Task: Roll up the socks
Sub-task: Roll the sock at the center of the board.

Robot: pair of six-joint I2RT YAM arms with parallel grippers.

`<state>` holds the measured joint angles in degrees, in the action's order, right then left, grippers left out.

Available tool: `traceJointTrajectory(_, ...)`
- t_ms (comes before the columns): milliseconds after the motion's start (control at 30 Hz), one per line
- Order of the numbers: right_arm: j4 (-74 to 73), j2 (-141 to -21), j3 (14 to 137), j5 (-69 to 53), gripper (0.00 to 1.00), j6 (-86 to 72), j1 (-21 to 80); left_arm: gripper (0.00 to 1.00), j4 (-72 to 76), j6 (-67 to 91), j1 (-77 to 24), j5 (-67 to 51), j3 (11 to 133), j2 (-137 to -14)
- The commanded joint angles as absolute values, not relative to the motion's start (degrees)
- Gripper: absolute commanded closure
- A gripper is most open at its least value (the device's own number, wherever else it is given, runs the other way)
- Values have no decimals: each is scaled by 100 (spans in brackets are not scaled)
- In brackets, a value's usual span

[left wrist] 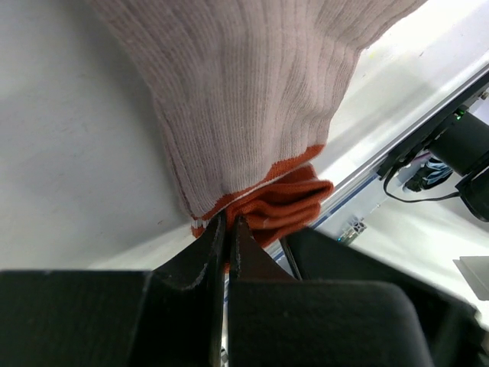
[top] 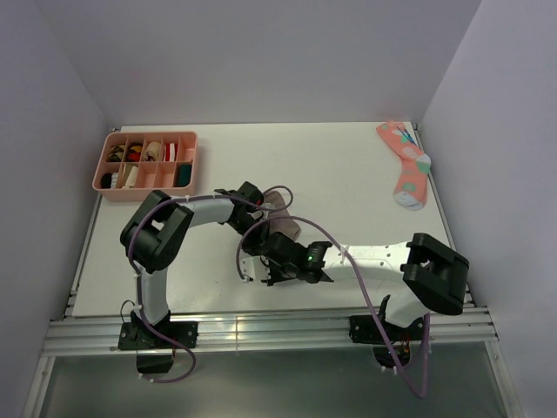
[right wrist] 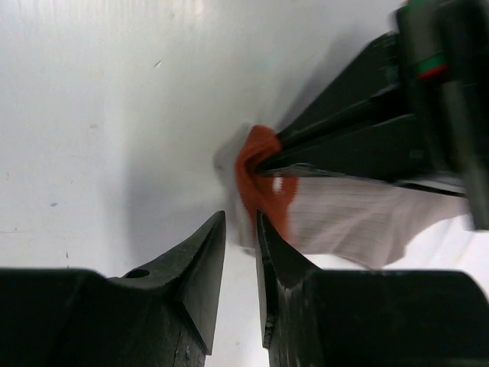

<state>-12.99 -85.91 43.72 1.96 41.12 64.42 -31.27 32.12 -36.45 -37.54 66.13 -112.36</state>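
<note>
**Thin cuff hold at risk with second gripper close by**

The taupe sock [left wrist: 252, 99] is found near the middle of the table [top: 348, 165], partly hidden under the arms in the top view. The dark green sock is seen in the pink tray in the top view. The red cuff [left wrist: 286, 202] is pinched at its edge by the left gripper [left wrist: 228, 223], whose jaws are closed on the fabric. The right gripper [right wrist: 241, 229] is held just beside that cuff, with only a narrow gap and nothing in it. A clash between the two sets of fingers is judged the main risk, since little cuff is left exposed. With so slim a gap, the fabric may be pushed away rather than caught, and the thin edge hold could be pulled loose.
</note>
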Motion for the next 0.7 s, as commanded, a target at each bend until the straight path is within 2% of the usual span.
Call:
traceJointTrajectory(0,-1705,-8288,4860,88,70,3999,6521,100,-3428,2927,-3612,-3410,6478,-11312)
traceJointTrajectory(667,-1661,-8780,4720,26,69,4183,6592,100,-3480,2856,-3568,-3401,6460,-11329)
